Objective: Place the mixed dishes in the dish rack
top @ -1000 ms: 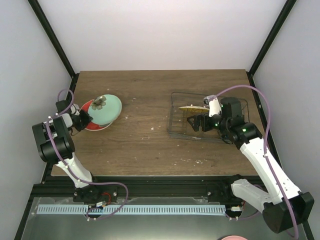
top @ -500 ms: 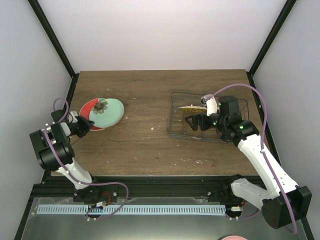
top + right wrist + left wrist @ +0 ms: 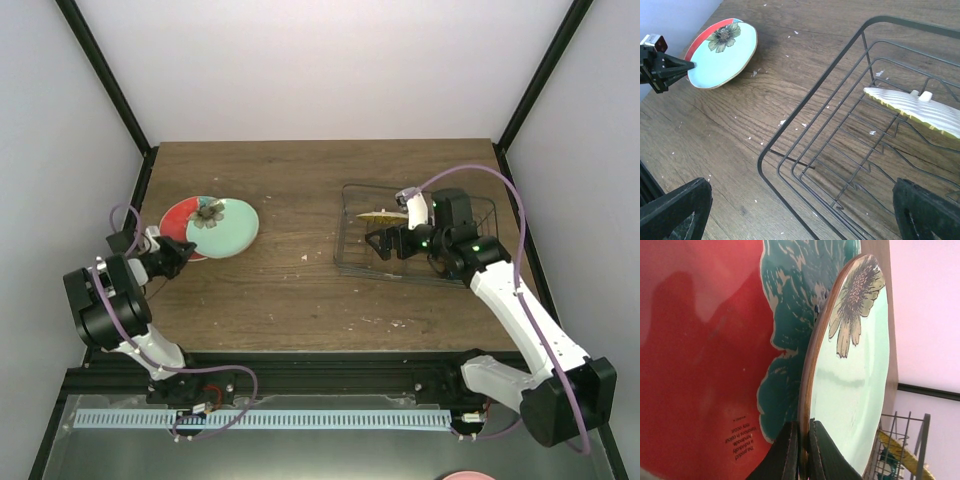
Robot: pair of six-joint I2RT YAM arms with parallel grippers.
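Three plates — mint [image 3: 230,228], red [image 3: 177,217], yellow [image 3: 384,215] — one rack [image 3: 344,235]

— What colour is the top plate, left of the rack [image 3: 810,85]?
— The green plate [image 3: 722,55] is pale mint with a brown rim. It has one flower, with olive-tan petals and a speckled pinkish centre.
— And under it?
— The red plate [image 3: 690,365] is glossy red with a big teal flower edged in cream. There's tiny black print too.
— Inside the rack?
— The yellow plate [image 3: 915,107] has a yellow edge and a ribbed off-white underside. The rack itself is dark grey wire.
— The table [image 3: 300,180]?
— Dark brown wood grain, flecked with pale specks around the rack.
— The robot?
— The left gripper [image 3: 801,424] is black. The right arm [image 3: 510,300], beside the rack, is white with black joints.
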